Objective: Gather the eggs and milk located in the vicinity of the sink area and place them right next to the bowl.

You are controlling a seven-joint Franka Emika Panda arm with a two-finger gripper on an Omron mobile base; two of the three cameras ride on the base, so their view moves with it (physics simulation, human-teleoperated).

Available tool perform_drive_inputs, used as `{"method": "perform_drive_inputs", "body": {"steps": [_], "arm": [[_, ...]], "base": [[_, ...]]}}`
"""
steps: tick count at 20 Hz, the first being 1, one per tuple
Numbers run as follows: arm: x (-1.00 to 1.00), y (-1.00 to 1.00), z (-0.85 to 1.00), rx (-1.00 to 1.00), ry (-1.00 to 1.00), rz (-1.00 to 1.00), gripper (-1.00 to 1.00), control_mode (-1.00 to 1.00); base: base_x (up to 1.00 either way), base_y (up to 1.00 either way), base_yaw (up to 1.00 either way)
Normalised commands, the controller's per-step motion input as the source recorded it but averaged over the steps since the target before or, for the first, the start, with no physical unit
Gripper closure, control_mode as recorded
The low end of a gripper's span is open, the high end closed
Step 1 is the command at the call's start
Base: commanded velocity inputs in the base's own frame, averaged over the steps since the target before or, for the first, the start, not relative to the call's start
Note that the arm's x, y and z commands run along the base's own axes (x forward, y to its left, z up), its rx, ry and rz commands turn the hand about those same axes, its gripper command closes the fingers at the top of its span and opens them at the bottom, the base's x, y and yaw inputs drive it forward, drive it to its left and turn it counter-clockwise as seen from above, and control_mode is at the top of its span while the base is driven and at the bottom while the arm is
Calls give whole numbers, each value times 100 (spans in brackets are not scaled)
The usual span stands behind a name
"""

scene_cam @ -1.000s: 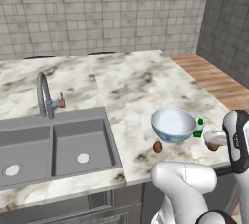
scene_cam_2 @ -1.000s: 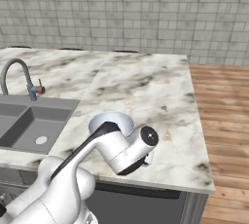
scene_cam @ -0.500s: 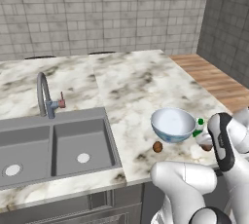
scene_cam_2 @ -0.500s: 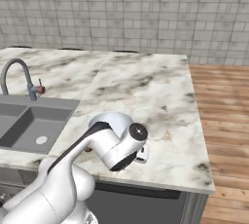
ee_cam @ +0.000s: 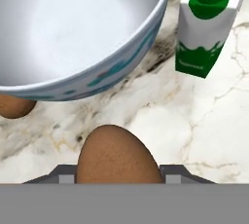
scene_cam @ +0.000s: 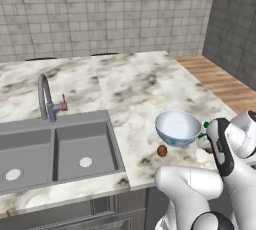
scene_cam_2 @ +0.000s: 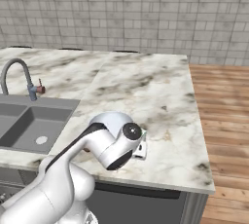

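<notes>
The gripper [ee_cam: 119, 181] was closed on a brown egg [ee_cam: 119, 156], held low beside the bowl [ee_cam: 73, 28] for set-down. The milk [ee_cam: 208, 26] and another egg [ee_cam: 15, 106] already stood against the bowl.

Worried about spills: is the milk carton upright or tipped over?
Upright: the milk stands on the counter beside the bowl, green cap on top.
</notes>
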Motion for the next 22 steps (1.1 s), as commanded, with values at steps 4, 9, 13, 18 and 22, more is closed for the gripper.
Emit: {"method": "perform_drive_inputs", "body": {"steps": [4,9,13,18,22], "arm": [[24,6,-2,-6,-5,1,100,-100],[0,0,-13,-4,0,0,100,-100],[6,0,-25,-3,-4,1,100,-100],[15,0,-13,-2,-13,3,100,-100],[14,0,-4,-1,-10,4,100,-100]], "base": [[0,0,0],[0,0,0],[0,0,0],[0,0,0],[0,0,0]]}}
